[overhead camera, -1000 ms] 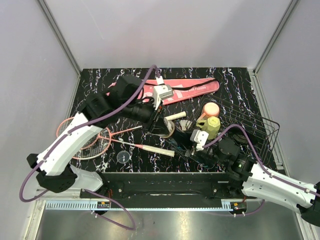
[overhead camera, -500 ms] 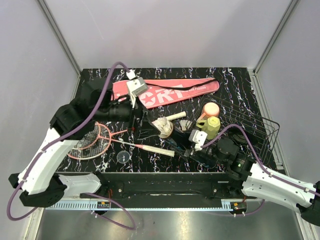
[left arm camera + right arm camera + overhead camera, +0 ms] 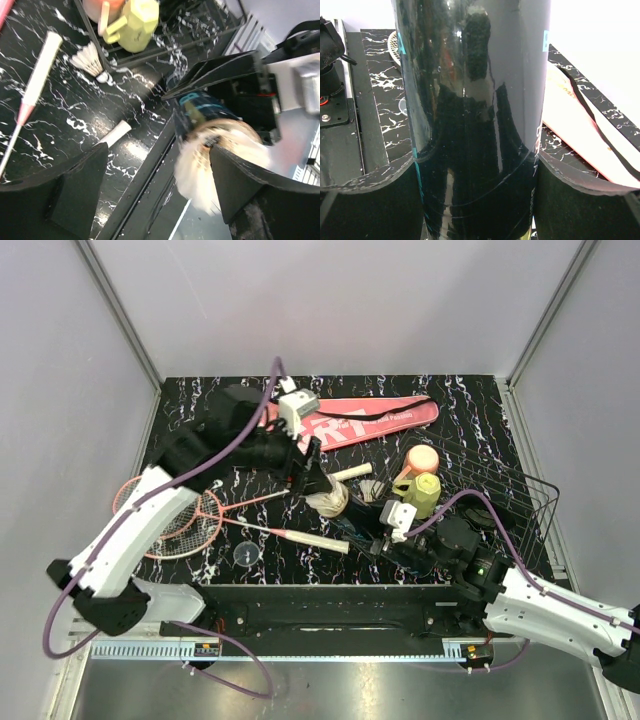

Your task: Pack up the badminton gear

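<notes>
Starting at the left, two racquets (image 3: 170,520) lie with their heads overlapped and their shafts running right. One white handle ends near the front edge and the other near the middle of the table. They look light and stiff, and the handle is the place to grasp them; the strings should be left alone. A small clear cap (image 3: 246,555) sits just in front of them, alone.

At mid-table the left gripper (image 3: 315,478) hangs with its fingers (image 3: 80,190) spread wide and grips nothing. Below them a shuttlecock (image 3: 210,160) sits in the open mouth of the black tube (image 3: 470,125). Its feathers are featherweight and easily crushed, so the safer contact is probably a soft push on the cork end, or a light pinch there, never a squeeze on the skirt.

The right gripper (image 3: 475,165) is clamped around the tube, a finger pressed to each side, and holds it slanted over the table. The glossy wall looks slippery and thin, so it needs a firm hold well along its body.

A second shuttlecock (image 3: 372,488) lies loose beside the wire basket (image 3: 500,490); I count two for certain. One pink cover (image 3: 370,420) lies flat at the back, soft and floppy, and is best taken by its open edge.
</notes>
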`<state>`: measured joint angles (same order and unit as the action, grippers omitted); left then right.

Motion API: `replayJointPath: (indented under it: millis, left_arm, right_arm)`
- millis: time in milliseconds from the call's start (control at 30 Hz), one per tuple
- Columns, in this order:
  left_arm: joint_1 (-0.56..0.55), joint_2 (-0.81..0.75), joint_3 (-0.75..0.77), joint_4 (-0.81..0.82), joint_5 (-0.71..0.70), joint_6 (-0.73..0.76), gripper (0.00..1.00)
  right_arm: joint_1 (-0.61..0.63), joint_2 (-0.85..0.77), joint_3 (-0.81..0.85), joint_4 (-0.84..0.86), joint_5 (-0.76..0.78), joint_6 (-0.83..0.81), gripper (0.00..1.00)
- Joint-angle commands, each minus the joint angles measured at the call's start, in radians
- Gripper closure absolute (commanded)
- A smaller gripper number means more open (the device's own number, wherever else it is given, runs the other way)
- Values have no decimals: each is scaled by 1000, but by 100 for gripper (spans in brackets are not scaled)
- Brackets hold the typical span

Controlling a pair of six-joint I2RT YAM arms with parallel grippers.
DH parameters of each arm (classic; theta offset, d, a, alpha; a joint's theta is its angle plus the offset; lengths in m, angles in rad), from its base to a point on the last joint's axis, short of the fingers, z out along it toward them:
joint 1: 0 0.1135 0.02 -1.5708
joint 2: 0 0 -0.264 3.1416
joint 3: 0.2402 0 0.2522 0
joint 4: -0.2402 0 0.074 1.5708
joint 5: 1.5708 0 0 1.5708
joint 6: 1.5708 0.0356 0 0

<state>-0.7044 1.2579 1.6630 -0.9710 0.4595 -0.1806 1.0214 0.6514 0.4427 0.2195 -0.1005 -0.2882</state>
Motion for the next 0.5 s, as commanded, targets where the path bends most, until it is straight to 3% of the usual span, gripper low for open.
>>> replayJointPath:
  millis: [0, 133, 467]
  left_arm:
    - [-18, 54, -38, 55, 88, -2, 16]
    - [-130, 107, -52, 78, 84, -5, 17]
    - [-158, 113, -62, 60, 38, -16, 9]
  right_arm:
    - [5, -10, -1, -26, -15, 23, 59]
    - [3, 5, 17, -22, -15, 6, 59]
    - [3, 37, 50, 41, 21, -49, 59]
